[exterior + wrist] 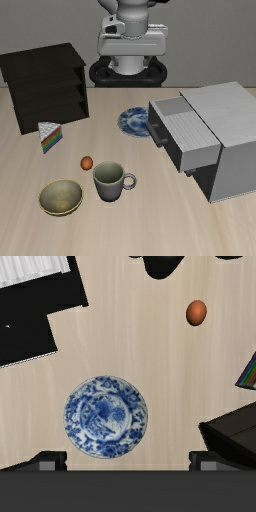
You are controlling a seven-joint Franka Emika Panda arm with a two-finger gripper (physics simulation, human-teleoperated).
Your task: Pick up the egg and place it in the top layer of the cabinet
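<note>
The brown egg (87, 162) (197, 313) lies on the wooden table between the cake slice and the mug. A dark, layered cabinet (45, 85) (235, 434) stands at the exterior view's left. A grey cabinet (225, 135) stands at the right, with a drawer (180, 130) (30, 326) pulled out toward the middle. My gripper (130, 48) (128, 461) hangs high near the robot's base, well away from the egg. It is open and holds nothing; its fingertips (45, 461) stand wide apart above the plate.
A blue-patterned plate (135, 122) (107, 416) lies directly under my hand. A rainbow cake slice (48, 136) (250, 372) sits by the dark cabinet. A grey-green mug (110, 182) and a yellowish bowl (60, 197) stand near the table's front.
</note>
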